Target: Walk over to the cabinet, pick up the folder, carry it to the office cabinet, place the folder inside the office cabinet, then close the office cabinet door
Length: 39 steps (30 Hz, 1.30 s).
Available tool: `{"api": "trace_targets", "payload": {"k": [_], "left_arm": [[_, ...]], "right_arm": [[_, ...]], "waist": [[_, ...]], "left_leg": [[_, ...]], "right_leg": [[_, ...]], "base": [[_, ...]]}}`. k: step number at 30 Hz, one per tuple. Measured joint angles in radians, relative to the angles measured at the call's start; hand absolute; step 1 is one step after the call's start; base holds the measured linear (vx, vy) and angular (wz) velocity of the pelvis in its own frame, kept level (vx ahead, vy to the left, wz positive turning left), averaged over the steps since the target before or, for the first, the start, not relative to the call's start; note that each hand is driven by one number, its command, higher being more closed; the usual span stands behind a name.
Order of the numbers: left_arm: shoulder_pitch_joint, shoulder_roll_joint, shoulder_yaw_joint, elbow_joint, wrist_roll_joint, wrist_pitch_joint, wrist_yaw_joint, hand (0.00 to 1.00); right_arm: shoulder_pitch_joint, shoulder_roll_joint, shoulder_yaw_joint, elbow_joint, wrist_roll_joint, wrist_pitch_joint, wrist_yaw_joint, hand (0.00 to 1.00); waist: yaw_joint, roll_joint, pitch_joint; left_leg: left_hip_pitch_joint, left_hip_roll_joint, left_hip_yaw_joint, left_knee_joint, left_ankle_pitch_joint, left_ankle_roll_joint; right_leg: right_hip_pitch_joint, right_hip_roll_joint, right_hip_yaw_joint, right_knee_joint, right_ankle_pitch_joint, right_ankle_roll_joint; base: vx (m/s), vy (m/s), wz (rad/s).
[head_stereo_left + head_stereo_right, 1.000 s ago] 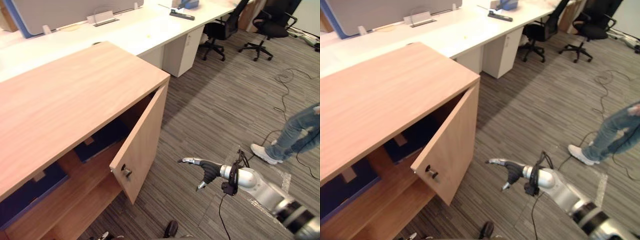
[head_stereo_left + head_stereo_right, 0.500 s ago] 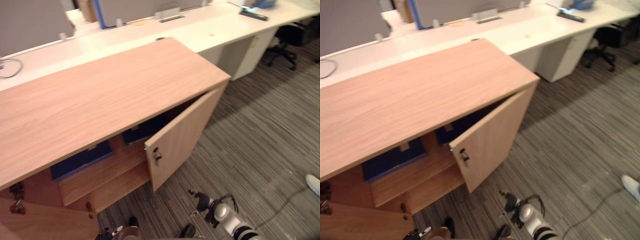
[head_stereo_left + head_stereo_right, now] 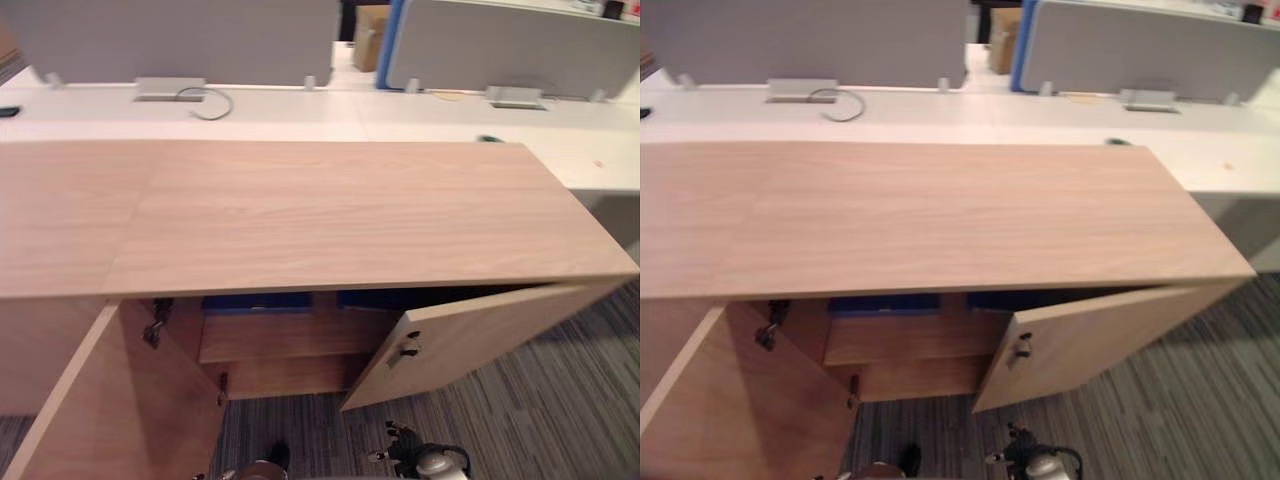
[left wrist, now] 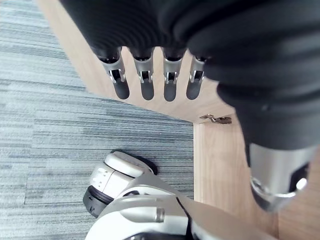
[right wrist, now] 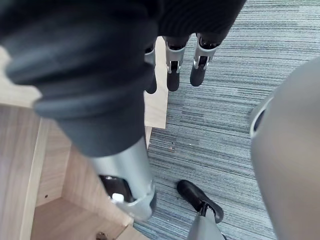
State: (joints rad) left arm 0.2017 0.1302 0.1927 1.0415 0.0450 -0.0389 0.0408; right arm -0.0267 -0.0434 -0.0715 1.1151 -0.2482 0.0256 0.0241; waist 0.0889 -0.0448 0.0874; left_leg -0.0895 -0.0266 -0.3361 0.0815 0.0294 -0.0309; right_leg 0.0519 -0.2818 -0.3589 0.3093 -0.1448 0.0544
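Over the last second our view has swung round. We were looking along the cabinet from its right end; now we face its front squarely, and we take that as our own turn, not a move of the furniture. The right hand was stretched out level with the right door. It now sits low, over the carpet just below that door and apart from its handle. Because the camera shifted so much, we cannot tell whether the door itself has swung. In its wrist view the right hand's fingers hang straight and spread, with nothing in them. The left hand is just as slack and empty beside the left door, close to the wood though we see no contact. With both hands free, we judge that the folder is already inside and that the doors are what remains; both stand open, the left one wide and the right one partly. Under the cabinet's top we see one blue folder and a second blue folder, lying flat on the upper shelf. We cannot say which is ours. Only a thin front edge of each shows, running side to side along the cabinet's front. We cannot tell whether that edge is the long axis, nor which way either spine faces.
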Motion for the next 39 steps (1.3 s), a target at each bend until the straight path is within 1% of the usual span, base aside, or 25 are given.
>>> {"api": "trace_targets", "payload": {"k": [3,4,5,6,7,8,10,11,12,14,17,19,22,25,27,28,30,32,33,34,35,36,37,38,39], "left_arm": [[-0.003,-0.008,0.038,-0.001,-0.001,-0.006,0.001,0.00],[-0.002,-0.003,0.056,-0.002,-0.002,-0.008,0.001,0.00],[-0.004,0.002,0.062,-0.002,-0.002,-0.008,0.001,0.00],[-0.005,0.005,0.062,-0.004,-0.001,-0.009,0.001,0.00],[-0.012,0.009,0.079,-0.003,0.000,-0.007,0.001,0.00],[-0.017,-0.002,0.091,0.008,0.003,0.001,0.002,0.00],[-0.017,-0.009,0.105,0.007,0.005,0.001,0.007,0.00],[-0.021,-0.010,0.109,0.007,0.005,0.000,0.010,0.00],[-0.021,-0.011,0.118,0.007,-0.005,0.000,0.011,0.00],[-0.028,-0.018,0.126,0.005,-0.042,-0.003,0.013,0.00],[-0.028,-0.023,0.126,-0.008,-0.111,-0.014,0.022,0.00],[-0.027,-0.027,0.128,-0.014,-0.139,-0.018,0.026,0.00],[-0.025,-0.036,0.128,-0.024,-0.155,-0.019,0.033,0.00],[-0.017,-0.043,0.128,-0.041,-0.155,-0.022,0.033,0.00],[-0.017,-0.044,0.128,-0.053,-0.156,-0.022,0.033,0.00],[-0.016,-0.042,0.127,-0.055,-0.157,-0.022,0.031,0.00],[-0.016,-0.044,0.115,-0.069,-0.169,-0.021,0.030,0.00],[-0.006,-0.045,0.085,-0.119,-0.177,-0.021,0.026,0.00],[0.000,-0.043,0.074,-0.141,-0.177,-0.021,0.023,0.00],[0.013,-0.034,0.048,-0.192,-0.179,-0.022,0.011,0.00],[0.025,-0.030,0.016,-0.232,-0.185,-0.024,-0.008,0.00],[0.043,-0.034,-0.006,-0.256,-0.190,-0.024,-0.015,0.00],[0.050,-0.026,-0.036,-0.286,-0.195,-0.026,-0.030,0.00],[0.047,-0.014,-0.080,-0.337,-0.204,-0.034,-0.055,0.00],[0.045,-0.010,-0.095,-0.355,-0.209,-0.036,-0.067,0.00]], "right_arm": [[0.041,0.013,-0.065,-0.002,0.048,0.009,-0.012,0.00],[0.057,0.023,-0.075,-0.014,0.066,0.009,-0.012,0.00],[0.062,0.029,-0.093,-0.013,0.074,0.009,-0.013,0.00],[0.064,0.032,-0.104,-0.011,0.077,0.011,-0.013,0.00],[0.062,0.035,-0.114,-0.009,0.090,0.011,-0.014,0.00],[0.071,0.025,-0.144,-0.007,0.098,0.012,-0.017,0.00],[0.082,0.018,-0.144,-0.009,0.120,0.011,-0.019,0.00],[0.081,0.017,-0.139,-0.002,0.120,0.011,-0.019,0.00],[0.081,0.019,-0.133,-0.001,0.124,0.011,-0.018,0.00],[0.082,0.015,-0.134,-0.001,0.133,0.009,-0.017,0.00],[0.087,0.013,-0.145,0.003,0.155,-0.001,-0.027,0.00],[0.089,0.016,-0.165,0.007,0.169,-0.007,-0.033,0.00],[0.090,0.020,-0.185,0.009,0.187,-0.007,-0.040,0.00],[0.091,0.030,-0.194,-0.005,0.188,-0.007,-0.041,0.00],[0.095,0.038,-0.214,-0.021,0.189,-0.006,-0.043,0.00],[0.098,0.039,-0.222,-0.030,0.189,-0.005,-0.047,0.00],[0.096,0.033,-0.221,-0.032,0.188,-0.002,-0.049,0.00],[0.068,0.028,-0.222,-0.035,0.188,0.004,-0.049,0.00],[0.058,0.029,-0.222,-0.038,0.188,0.006,-0.049,0.00],[0.045,0.030,-0.229,-0.043,0.188,0.008,-0.049,0.00],[0.022,0.024,-0.262,-0.042,0.188,0.011,-0.048,0.00],[0.020,0.012,-0.266,-0.042,0.188,0.012,-0.049,0.00],[0.019,0.008,-0.274,-0.042,0.188,0.011,-0.048,0.00],[0.017,-0.005,-0.300,-0.042,0.188,0.011,-0.048,0.00],[0.018,-0.016,-0.300,-0.042,0.188,0.011,-0.047,0.00]], "waist": [[-0.018,-0.008,0.000],[-0.021,-0.028,-0.008],[-0.027,-0.039,-0.017],[-0.026,-0.050,-0.024],[-0.023,-0.065,-0.021],[-0.031,-0.050,-0.023],[-0.035,-0.044,-0.028],[-0.034,-0.037,-0.030],[-0.034,-0.043,-0.033],[-0.039,-0.039,-0.037],[-0.044,-0.037,-0.036],[-0.043,-0.040,-0.034],[-0.041,-0.033,-0.024],[-0.035,-0.023,-0.014],[-0.038,-0.020,-0.010],[-0.047,-0.020,-0.006],[-0.053,-0.015,0.008],[-0.047,-0.009,0.031],[-0.047,-0.014,0.039],[-0.047,-0.026,0.052],[-0.038,0.000,0.064],[-0.037,0.021,0.061],[-0.046,0.026,0.056],[-0.045,0.060,0.055],[-0.046,0.079,0.057]], "left_leg": [[-0.033,0.010,-0.134,0.029,-0.022,-0.042],[-0.054,0.016,-0.177,0.034,-0.026,-0.070],[-0.070,0.025,-0.219,0.027,-0.026,-0.092],[-0.075,0.036,-0.238,0.012,-0.027,-0.103],[-0.106,0.043,-0.260,0.047,-0.025,-0.136],[-0.123,0.048,-0.260,0.100,-0.036,-0.142],[-0.112,0.067,-0.232,0.083,-0.039,-0.147],[-0.096,0.109,-0.230,0.037,-0.018,-0.171],[-0.081,0.139,-0.230,-0.012,0.005,-0.177],[-0.082,0.157,-0.247,-0.056,0.035,-0.178],[-0.080,0.150,-0.259,-0.098,0.071,-0.171],[-0.080,0.122,-0.221,-0.119,0.112,-0.154],[-0.061,0.077,-0.096,-0.140,0.168,-0.112],[-0.037,0.057,-0.091,-0.167,0.192,-0.097],[-0.049,0.044,-0.044,-0.171,0.180,-0.035],[-0.057,0.045,0.056,-0.171,0.171,0.000],[-0.076,0.041,0.172,-0.164,0.166,0.008],[-0.121,0.036,0.361,-0.131,0.134,0.050],[-0.128,0.034,0.410,-0.122,0.121,0.063],[-0.172,0.030,0.512,-0.060,0.098,0.085],[-0.216,0.044,0.604,0.107,0.107,0.109],[-0.213,0.045,0.612,0.119,0.099,0.101],[-0.219,0.016,0.590,0.106,0.108,0.110],[-0.202,-0.014,0.539,0.006,0.147,0.131],[-0.190,-0.019,0.532,-0.053,0.153,0.140]], "right_leg": [[-0.039,0.015,0.131,0.005,0.000,-0.002],[-0.067,0.038,0.211,-0.011,0.033,0.002],[-0.073,0.059,0.242,-0.006,-0.008,0.055],[-0.071,0.069,0.249,-0.020,-0.035,0.058],[-0.066,0.084,0.224,-0.051,-0.090,0.082],[-0.059,0.110,0.181,-0.046,-0.094,0.065],[-0.058,0.141,0.164,-0.043,-0.097,0.053],[-0.058,0.170,0.162,-0.044,-0.097,0.041],[-0.058,0.189,0.153,-0.051,-0.096,0.035],[-0.057,0.203,0.132,-0.065,-0.094,0.030],[-0.032,0.200,0.087,-0.088,-0.094,0.030],[-0.015,0.173,0.053,-0.090,-0.098,0.037],[0.030,0.125,0.001,-0.090,-0.105,0.048],[0.055,0.106,-0.037,-0.076,-0.114,0.063],[0.075,0.086,-0.084,-0.069,-0.120,0.071],[0.095,0.069,-0.133,-0.068,-0.124,0.078],[0.131,0.040,-0.216,-0.070,-0.126,0.089],[0.161,0.013,-0.306,-0.078,-0.117,0.104],[0.168,0.002,-0.326,-0.084,-0.111,0.110],[0.174,-0.032,-0.372,-0.094,-0.099,0.118],[0.181,-0.048,-0.392,-0.062,-0.099,0.124],[0.183,-0.046,-0.394,-0.048,-0.099,0.123],[0.182,-0.058,-0.390,-0.038,-0.096,0.113],[0.162,-0.013,-0.374,-0.080,-0.120,0.081],[0.147,0.025,-0.374,-0.112,-0.123,0.075]], "base": [[-0.07,-0.266,1.30],[-0.11,-0.424,1.23],[-0.08,-0.311,1.06],[-0.07,-0.422,0.84],[-0.03,-0.381,0.77],[-0.03,-0.440,0.68],[0.02,-0.233,0.37],[0.02,-0.245,0.07],[0.01,-0.260,0.02],[0.01,-0.166,0.26],[0.02,-0.086,0.49],[0.04,0.018,0.60],[0.04,0.075,0.54],[0.00,0.036,0.36],[-0.01,0.053,0.69],[0.01,0.087,1.21],[0.04,0.131,1.31],[0.06,0.152,1.11],[0.09,0.157,1.00],[0.15,0.192,0.83],[0.22,0.226,0.73],[0.21,0.155,0.75],[0.21,0.093,0.96],[0.16,0.059,1.08],[0.10,0.026,1.23]]}}
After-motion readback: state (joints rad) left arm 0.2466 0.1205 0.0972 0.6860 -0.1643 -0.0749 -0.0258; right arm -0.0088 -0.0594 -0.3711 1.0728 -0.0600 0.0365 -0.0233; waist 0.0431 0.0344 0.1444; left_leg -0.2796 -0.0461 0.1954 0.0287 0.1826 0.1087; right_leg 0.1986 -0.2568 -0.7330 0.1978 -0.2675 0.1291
